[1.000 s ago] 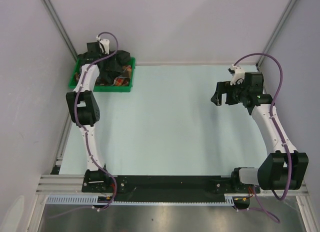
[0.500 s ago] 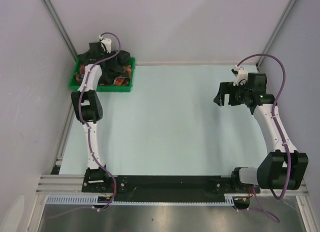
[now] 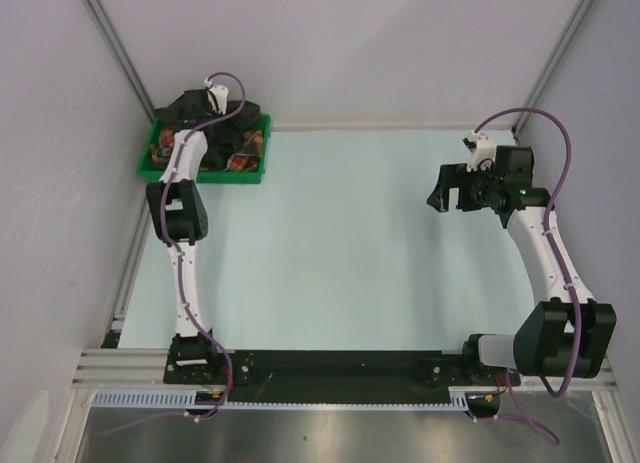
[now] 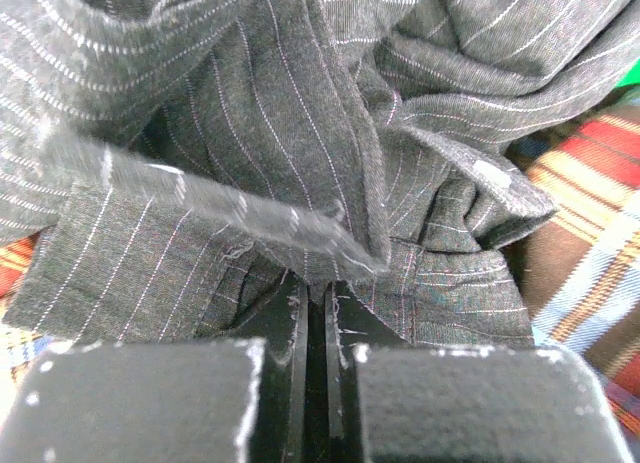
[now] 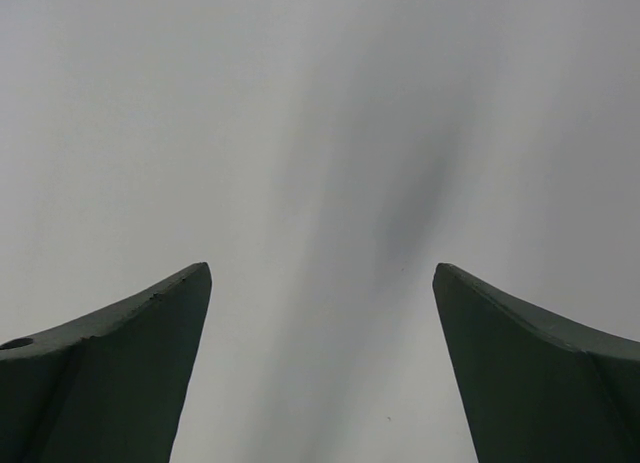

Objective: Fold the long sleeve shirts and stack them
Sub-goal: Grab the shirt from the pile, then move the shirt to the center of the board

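The black pinstriped shirt (image 3: 228, 121) lies crumpled in the green bin (image 3: 207, 175) at the table's far left corner. Beneath and beside it shows the red, orange and green plaid shirt (image 3: 241, 163). My left gripper (image 4: 317, 288) is down in the bin, its jaws shut on a fold of the black pinstriped shirt (image 4: 280, 113). The plaid shirt (image 4: 590, 203) shows at the right of the left wrist view. My right gripper (image 3: 437, 196) hangs open above the table's right side, with only bare surface between its fingers (image 5: 150, 333).
The pale table top (image 3: 330, 243) stretches between the two arms. Grey walls and aluminium posts close in the left, back and right sides. The black base rail (image 3: 330, 368) runs along the near edge.
My left arm has pushed farther down into the bin, and its jaws have gone from open to shut on the black fabric. The right arm shifted slightly right, then held still.
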Robot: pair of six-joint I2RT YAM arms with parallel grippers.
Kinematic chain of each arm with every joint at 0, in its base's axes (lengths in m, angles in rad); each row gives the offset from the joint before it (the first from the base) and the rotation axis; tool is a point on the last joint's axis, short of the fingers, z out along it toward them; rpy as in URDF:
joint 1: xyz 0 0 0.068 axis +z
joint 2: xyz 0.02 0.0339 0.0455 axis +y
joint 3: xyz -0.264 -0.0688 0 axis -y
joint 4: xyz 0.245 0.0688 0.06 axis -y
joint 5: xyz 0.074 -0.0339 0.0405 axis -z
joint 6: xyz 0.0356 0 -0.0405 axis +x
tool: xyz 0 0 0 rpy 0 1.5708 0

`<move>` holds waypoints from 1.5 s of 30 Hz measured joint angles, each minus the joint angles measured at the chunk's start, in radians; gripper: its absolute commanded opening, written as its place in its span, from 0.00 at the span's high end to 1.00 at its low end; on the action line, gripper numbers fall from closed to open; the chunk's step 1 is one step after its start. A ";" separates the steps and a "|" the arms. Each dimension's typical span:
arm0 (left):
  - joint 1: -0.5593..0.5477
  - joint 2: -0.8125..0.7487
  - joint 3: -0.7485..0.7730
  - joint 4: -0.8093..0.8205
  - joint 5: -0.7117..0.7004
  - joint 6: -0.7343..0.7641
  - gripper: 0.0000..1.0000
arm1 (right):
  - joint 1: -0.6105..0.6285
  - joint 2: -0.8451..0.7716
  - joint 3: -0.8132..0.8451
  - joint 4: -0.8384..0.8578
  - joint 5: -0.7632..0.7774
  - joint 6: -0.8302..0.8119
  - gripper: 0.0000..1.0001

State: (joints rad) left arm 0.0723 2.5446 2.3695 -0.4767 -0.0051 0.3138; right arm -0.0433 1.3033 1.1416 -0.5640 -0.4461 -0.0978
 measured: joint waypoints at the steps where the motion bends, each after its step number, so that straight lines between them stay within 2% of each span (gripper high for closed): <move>1: 0.000 -0.007 0.002 -0.002 0.003 -0.004 1.00 | 0.000 0.000 0.000 0.000 0.000 0.000 0.00; 7: 0.004 -0.159 0.002 -0.032 0.075 -0.071 1.00 | -0.005 0.001 0.013 -0.001 -0.020 0.001 0.00; 17: -0.048 -0.613 0.049 0.024 0.174 -0.158 1.00 | -0.012 0.000 0.026 0.001 -0.046 0.020 0.00; 24: -0.225 -0.775 0.062 0.043 0.255 -0.246 1.00 | -0.027 -0.016 0.041 -0.001 -0.062 0.023 0.00; 27: -0.349 -0.807 0.056 0.042 0.273 -0.266 1.00 | -0.034 -0.029 0.057 -0.003 -0.071 0.026 0.00; 31: -0.462 -0.878 -0.028 0.040 0.325 -0.300 1.00 | -0.048 -0.042 0.087 -0.011 -0.092 0.027 0.00; 32: -0.476 -0.899 -0.061 0.040 0.350 -0.307 0.94 | -0.054 -0.046 0.094 -0.014 -0.100 0.027 0.00; 33: -0.481 -0.921 -0.100 0.040 0.379 -0.311 0.76 | -0.060 -0.048 0.101 -0.019 -0.108 0.026 0.00; 34: -0.482 -0.947 -0.148 0.034 0.408 -0.307 0.46 | -0.069 -0.051 0.107 -0.027 -0.117 0.025 0.00; 35: -0.482 -0.968 -0.190 0.013 0.441 -0.283 0.01 | -0.079 -0.053 0.113 -0.038 -0.126 0.020 0.00; 39: -0.470 -1.051 -0.415 -0.075 0.513 -0.177 0.01 | -0.113 -0.068 0.119 -0.090 -0.163 -0.010 0.00; 41: -0.441 -1.107 -0.587 -0.086 0.547 -0.143 0.01 | -0.121 -0.076 0.119 -0.121 -0.175 -0.037 0.00; 45: -0.298 -1.216 -1.019 -0.102 0.565 -0.077 0.01 | -0.085 -0.084 0.119 -0.190 -0.198 -0.103 0.00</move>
State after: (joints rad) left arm -0.2260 1.3285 1.3502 -0.5785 0.5598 0.2363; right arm -0.1280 1.2190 1.2602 -0.7540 -0.6437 -0.2005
